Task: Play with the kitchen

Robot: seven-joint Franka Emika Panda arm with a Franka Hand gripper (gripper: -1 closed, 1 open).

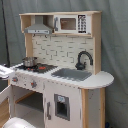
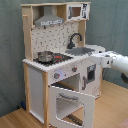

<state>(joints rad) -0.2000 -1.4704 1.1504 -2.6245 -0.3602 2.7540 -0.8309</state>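
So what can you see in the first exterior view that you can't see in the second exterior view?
Only the first exterior view shows the small door with a dark window under the sink, seen front on. Only the second exterior view shows the oven door swung wide open and the robot arm reaching in from the second exterior view's right. Both exterior views share the kitchen, its metal pot, black faucet, and hood.

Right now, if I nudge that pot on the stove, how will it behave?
The pot looks like thin metal, so probably light. It sits loose on the flat stove, so it would likely slide, not tip: it is squat. Its handle may swing it round.
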